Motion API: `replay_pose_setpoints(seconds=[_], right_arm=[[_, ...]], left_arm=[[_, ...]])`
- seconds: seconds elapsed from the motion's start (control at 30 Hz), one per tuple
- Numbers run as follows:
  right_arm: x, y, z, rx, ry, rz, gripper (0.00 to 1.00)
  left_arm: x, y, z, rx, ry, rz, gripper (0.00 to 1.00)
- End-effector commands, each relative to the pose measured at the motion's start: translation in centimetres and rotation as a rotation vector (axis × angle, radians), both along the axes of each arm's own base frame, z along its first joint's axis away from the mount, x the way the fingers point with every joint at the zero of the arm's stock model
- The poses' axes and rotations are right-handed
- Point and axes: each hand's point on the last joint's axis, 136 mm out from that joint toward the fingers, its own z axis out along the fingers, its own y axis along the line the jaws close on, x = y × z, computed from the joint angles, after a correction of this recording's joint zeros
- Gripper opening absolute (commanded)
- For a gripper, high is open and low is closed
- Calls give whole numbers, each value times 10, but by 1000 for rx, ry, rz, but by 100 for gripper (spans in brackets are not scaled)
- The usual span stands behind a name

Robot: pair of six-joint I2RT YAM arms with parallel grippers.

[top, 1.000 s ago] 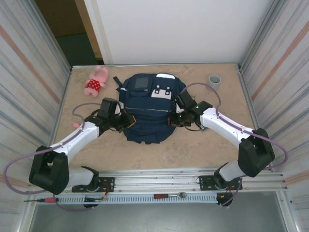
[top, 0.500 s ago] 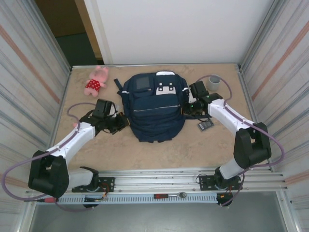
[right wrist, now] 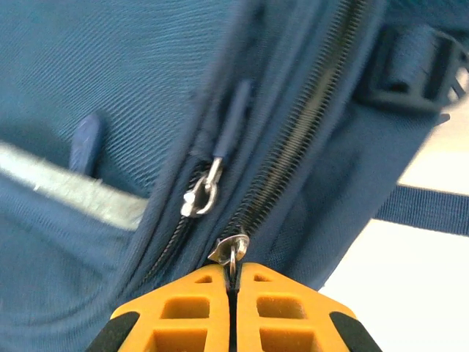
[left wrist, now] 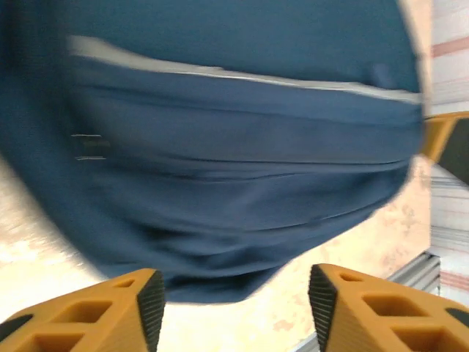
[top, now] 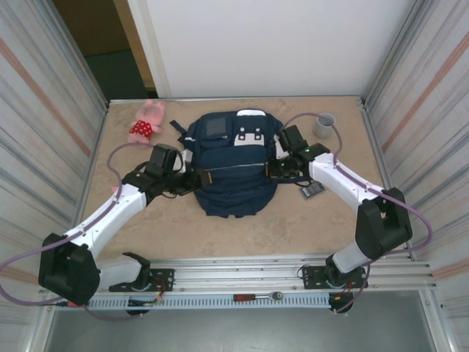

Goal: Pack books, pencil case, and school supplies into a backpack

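**Backpack (top: pixel 233 176) between two grippers**

The backpack lies just ahead of the left gripper (left wrist: pixel 236 293). Its zipper pull (right wrist: pixel 229 253) sits pinched in the right gripper (right wrist: pixel 233 282). A small flat pack (top: pixel 312 190) lies on the table (top: pixel 220 227) right of that gripper.

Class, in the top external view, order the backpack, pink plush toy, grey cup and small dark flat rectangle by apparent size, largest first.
1. backpack
2. pink plush toy
3. grey cup and small dark flat rectangle: too alike to rank, and the cup stands farther up the table, which may shrink it.
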Motion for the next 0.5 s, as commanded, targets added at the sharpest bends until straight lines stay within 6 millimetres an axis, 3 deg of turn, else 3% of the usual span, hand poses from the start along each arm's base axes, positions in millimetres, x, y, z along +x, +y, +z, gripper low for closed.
replay_pose_setpoints(seconds=[0.0,0.2,0.27,0.47], right_arm=[[-22,38,30,107,-37,113,0],[-37,60,32,175,-27,191,0],[-38,63,32,191,-19,201,0],[-44,69,30,236,2,219,0]], left_arm=[[8,-24,34,58,-265,-212,62],[-14,-60,60,31,-698,-683,65],[-22,-65,61,49,-848,-834,65],[-8,-67,27,240,-991,-1019,73]])
